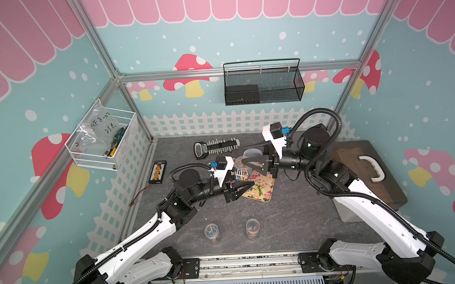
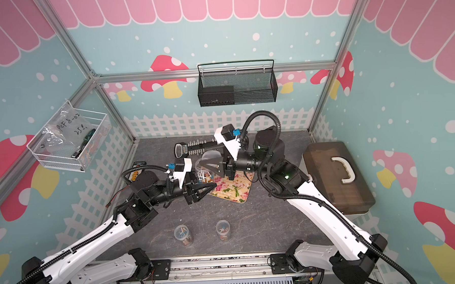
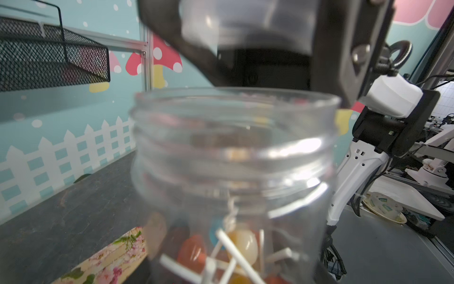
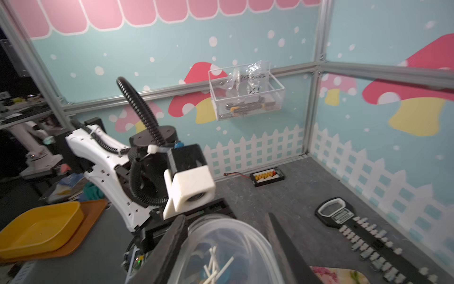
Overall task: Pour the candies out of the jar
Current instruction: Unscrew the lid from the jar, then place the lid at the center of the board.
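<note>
The clear jar [image 1: 241, 171] [image 2: 203, 172] is held upright in the air above the flowered mat [image 1: 260, 190], its threaded mouth [image 3: 233, 103] open. The candies [image 3: 242, 242] lie in its bottom, coloured heads on white sticks. My left gripper [image 1: 245, 177] is shut on the jar's lower body from the left. Just above the mouth, my right gripper [image 1: 244, 153] [image 4: 226, 217] is shut on the clear lid [image 1: 252, 154] [image 4: 228, 246] and holds it apart from the jar. In the left wrist view the lid [image 3: 245, 27] hangs over the rim.
Two small clear jars [image 1: 212, 233] [image 1: 252, 227] with candies stand near the front edge. A black key-shaped tool [image 1: 216, 147] lies behind the mat, a small charger board [image 1: 158, 172] at the left. A brown case with a white handle [image 1: 367, 168] sits at the right.
</note>
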Available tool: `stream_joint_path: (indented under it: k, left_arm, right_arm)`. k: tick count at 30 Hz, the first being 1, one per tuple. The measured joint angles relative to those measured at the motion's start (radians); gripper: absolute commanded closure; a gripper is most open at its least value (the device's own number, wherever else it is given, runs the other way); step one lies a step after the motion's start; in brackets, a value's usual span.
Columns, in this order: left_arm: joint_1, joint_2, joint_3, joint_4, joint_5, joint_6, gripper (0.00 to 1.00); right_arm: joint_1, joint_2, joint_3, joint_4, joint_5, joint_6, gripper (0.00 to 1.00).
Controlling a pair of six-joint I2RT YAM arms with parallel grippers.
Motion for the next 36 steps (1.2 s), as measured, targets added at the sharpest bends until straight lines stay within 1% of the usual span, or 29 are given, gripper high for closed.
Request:
stream_joint_path:
  k: [2, 6, 13, 16, 19, 22, 26, 30, 36]
  left_arm:
    - [-0.001, 0.0, -0.007, -0.02, 0.005, 0.0, 0.59]
    - [-0.001, 0.002, -0.01, -0.035, 0.006, 0.0, 0.59]
    - [-0.001, 0.001, -0.013, -0.043, 0.006, 0.0, 0.59]
    - [-0.001, 0.0, -0.019, -0.05, 0.006, 0.0, 0.59]
    - [-0.001, -0.005, -0.026, -0.055, 0.006, 0.0, 0.59]
    - [-0.001, -0.012, -0.031, -0.058, 0.005, 0.0, 0.59]
    - [-0.001, -0.015, -0.031, -0.068, 0.005, 0.001, 0.59]
    - [-0.001, -0.015, -0.031, -0.071, 0.006, 0.0, 0.59]
    - [-0.001, -0.015, -0.031, -0.072, 0.005, 0.0, 0.59]
  right_arm:
    - [-0.012, -0.017, 0.0, 0.026, 0.034, -0.004, 0.59]
    - [-0.014, -0.024, 0.005, 0.05, 0.055, -0.012, 0.59]
    - [-0.048, -0.031, 0.003, 0.007, 0.156, -0.037, 0.59]
    - [-0.077, -0.06, -0.034, -0.026, 0.227, -0.047, 0.59]
    - [-0.1, -0.112, -0.134, -0.05, 0.335, -0.051, 0.59]
    - [-0.127, -0.161, -0.296, -0.066, 0.47, -0.04, 0.59]
    - [-0.169, -0.16, -0.518, -0.076, 0.609, -0.002, 0.59]
    - [-0.206, -0.118, -0.701, -0.054, 0.699, 0.05, 0.6]
    - [-0.247, -0.046, -0.883, 0.082, 0.783, 0.135, 0.59]
